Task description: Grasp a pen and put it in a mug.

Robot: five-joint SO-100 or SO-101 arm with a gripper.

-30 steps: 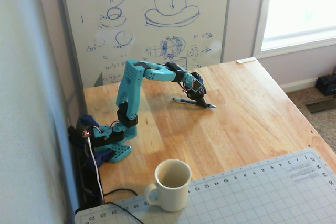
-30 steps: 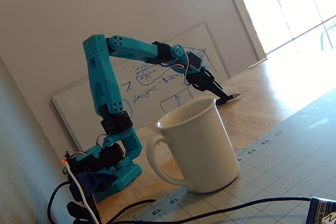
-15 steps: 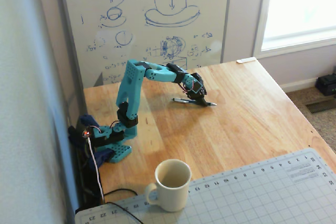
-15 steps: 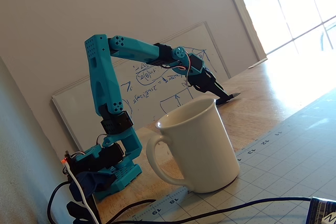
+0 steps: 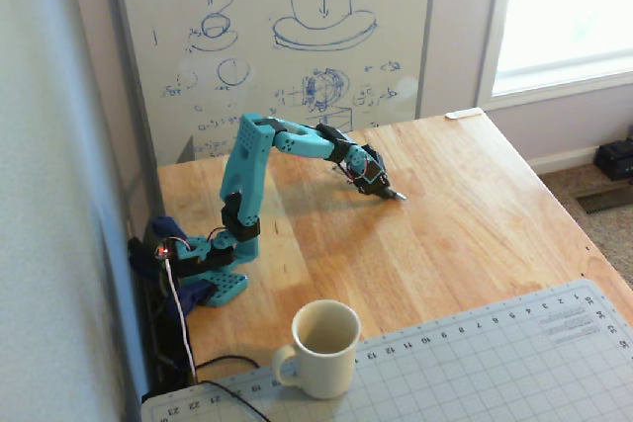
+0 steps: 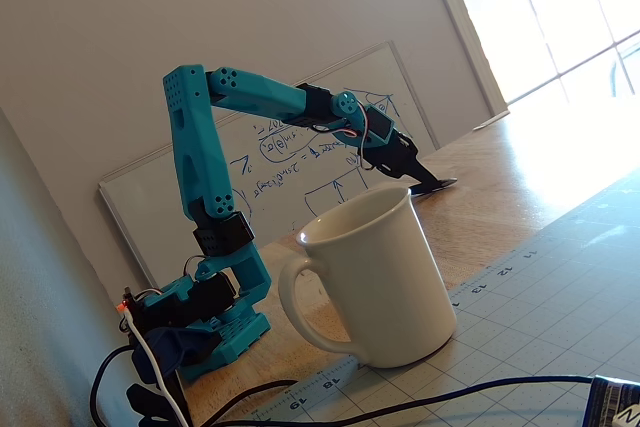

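Observation:
The teal arm reaches over the back of the wooden table [image 5: 465, 234]. Its dark gripper [image 5: 379, 188] points down at the table top and is shut on the pen [image 5: 395, 194]. Only the pen's short silvery-tipped end sticks out to the right of the fingers; the rest is hidden behind them. In the low fixed view the gripper [image 6: 415, 175] holds the pen [image 6: 438, 185] close to the wood, and I cannot tell whether the tip touches it. The cream-white mug [image 5: 324, 348] stands upright at the front on the mat's corner, far from the gripper. It fills the foreground [image 6: 375, 282] with its handle to the left.
A whiteboard [image 5: 287, 37] leans against the wall behind the arm. A gridded cutting mat [image 5: 475, 363] covers the front right of the table. The arm's base [image 5: 203, 269] and cables [image 5: 183, 328] sit at the left edge. A black cable [image 6: 420, 402] crosses in front of the mug.
The gripper has closed on the pen and tipped and sunk slightly. The pen's left end, which lay in plain sight on the wood, no longer shows; only the tip end sticks out.

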